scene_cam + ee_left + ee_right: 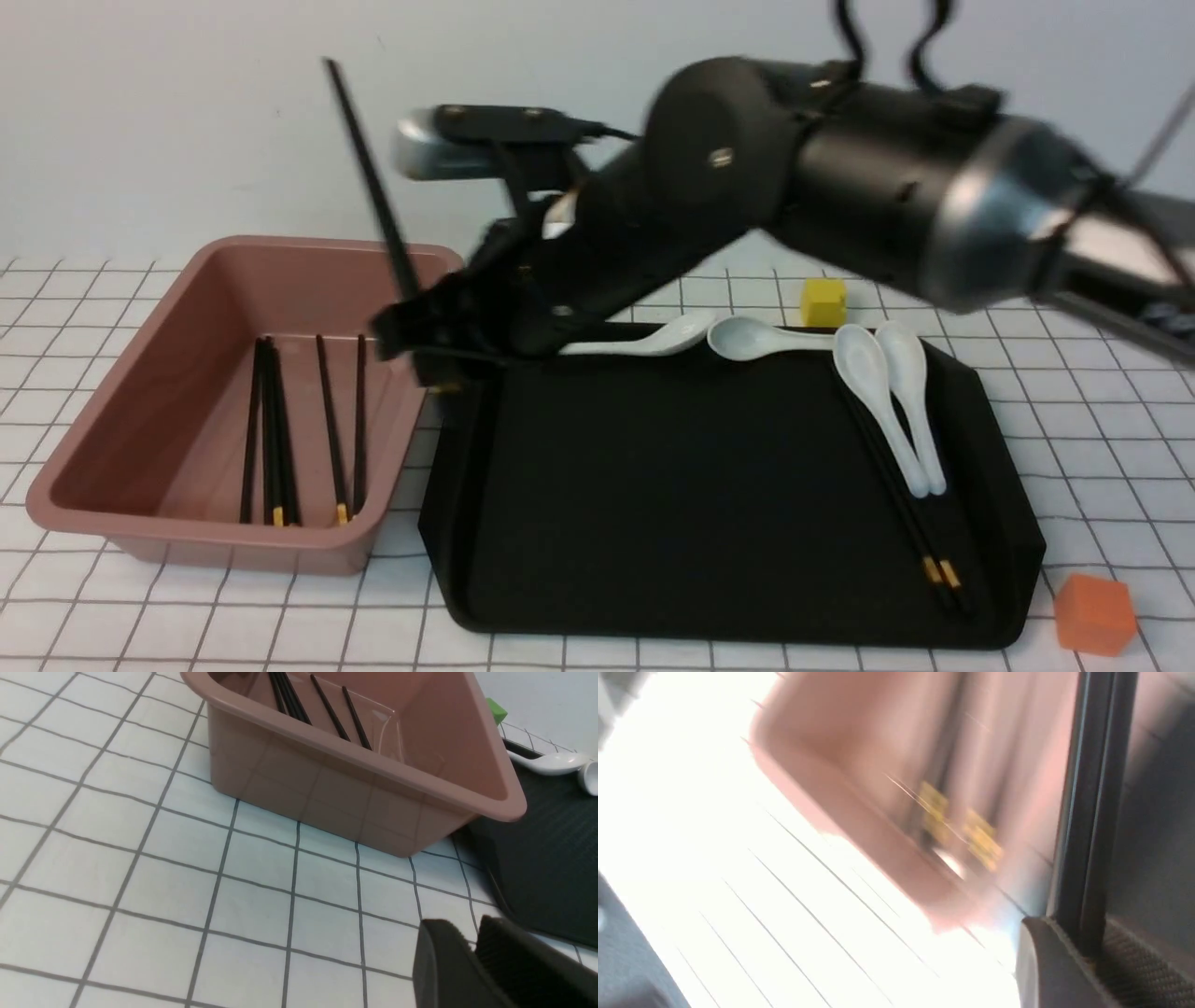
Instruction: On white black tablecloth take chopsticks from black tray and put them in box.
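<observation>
The pink box [140, 373] stands at the left on the tablecloth [1111, 448], with several black chopsticks [271, 429] lying in it. The black tray [672, 485] lies beside it. Two more chopsticks [910, 523] lie at its right side, partly under white spoons [882, 401]. My right gripper [411, 341] is over the gap between box and tray. It is shut on black chopsticks [373, 187] that stand steeply upward. The blurred right wrist view shows two sticks [1092, 812] between its jaws [1083, 947]. My left gripper [472, 933] is partly open, empty, low over the cloth near the box [327, 788].
Two more white spoons [644, 341] lie at the tray's far edge. A yellow cube [822, 301] sits behind the tray and an orange cube [1094, 613] at the front right. A green cube [496, 711] is behind the tray. My right arm spans above the tray.
</observation>
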You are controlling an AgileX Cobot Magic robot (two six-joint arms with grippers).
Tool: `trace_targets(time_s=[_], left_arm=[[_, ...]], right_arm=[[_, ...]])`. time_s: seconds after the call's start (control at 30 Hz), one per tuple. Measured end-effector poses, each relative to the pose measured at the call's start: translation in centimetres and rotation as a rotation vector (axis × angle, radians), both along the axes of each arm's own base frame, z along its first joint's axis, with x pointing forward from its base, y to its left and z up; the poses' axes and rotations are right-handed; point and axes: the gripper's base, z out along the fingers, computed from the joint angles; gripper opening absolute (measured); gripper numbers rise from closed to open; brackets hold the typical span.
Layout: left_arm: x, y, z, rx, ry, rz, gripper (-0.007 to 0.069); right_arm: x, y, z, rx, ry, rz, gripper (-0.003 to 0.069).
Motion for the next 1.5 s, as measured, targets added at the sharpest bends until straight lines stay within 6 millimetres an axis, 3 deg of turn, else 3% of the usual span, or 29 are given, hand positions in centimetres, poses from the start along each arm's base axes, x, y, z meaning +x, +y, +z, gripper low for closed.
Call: trace_targets(time_s=[0.1,0.2,0.3,0.43,0.5,0.7,0.77,0.8,0.87,0.93,0.97,1.0,1.03,1.1,1.2,1.37,1.5], left_arm=[[0.0,0.0,0.0,0.000,0.000,0.000,0.0134],[0.0,0.0,0.0,0.000,0.000,0.000,0.0139],[0.0,0.0,0.0,0.000,0.000,0.000,0.0144],[0.0,0.0,0.0,0.000,0.000,0.000,0.0146],[0.0,0.0,0.0,0.000,0.000,0.000,0.0148],[0.0,0.0,0.0,0.000,0.000,0.000,0.0150],[0.0,0.0,0.0,0.000,0.000,0.000,0.0152],[0.0,0.0,0.0,0.000,0.000,0.000,0.0152],[0.0,0.0,0.0,0.000,0.000,0.000,0.0152],[0.0,0.0,0.0,0.000,0.000,0.000,0.0152],[0.0,0.0,0.0,0.000,0.000,0.000,0.0152],[0.0,0.0,0.0,0.000,0.000,0.000,0.0153],[0.0,0.0,0.0,0.000,0.000,0.000,0.0153],[0.0,0.0,0.0,0.000,0.000,0.000,0.0155],[0.0,0.0,0.0,0.000,0.000,0.000,0.0157],[0.0,0.0,0.0,0.000,0.000,0.000,0.0164],[0.0,0.0,0.0,0.000,0.000,0.000,0.0166]], right_arm=[[1.1,4.0,-2.9,0.026,-0.030,0.025,0.0146],[2.2,6.0,-5.9,0.018,-0.026,0.027,0.0173],[2.8,6.7,-8.0,-0.002,-0.014,0.028,0.0220],[3.0,6.2,-7.5,-0.020,-0.018,0.025,0.0235],[2.8,5.6,-6.2,-0.033,-0.009,0.028,0.0206],[0.4,1.4,2.4,-0.113,-0.078,0.079,0.0025],[-2.4,-2.5,8.5,-0.203,-0.176,0.090,-0.0012],[-3.3,-3.8,10.1,-0.230,-0.203,0.085,-0.0012],[-4.8,-5.9,12.4,-0.268,-0.241,0.072,-0.0012],[-8.2,-10.7,15.6,-0.331,-0.299,0.027,-0.0012],[-8.4,-11.0,15.7,-0.333,-0.305,0.024,-0.0012],[-10.0,-13.0,16.3,-0.337,-0.331,0.004,-0.0012],[-11.8,-15.0,16.2,-0.322,-0.361,-0.009,-0.0012],[-13.3,-16.6,15.3,-0.302,-0.374,-0.015,-0.0012],[-16.3,-19.2,10.6,-0.126,-0.426,-0.077,-0.0008],[-18.1,-20.8,4.0,-0.009,-0.400,-0.132,0.0002],[-18.7,-21.3,2.7,0.028,-0.424,-0.134,0.0006]])
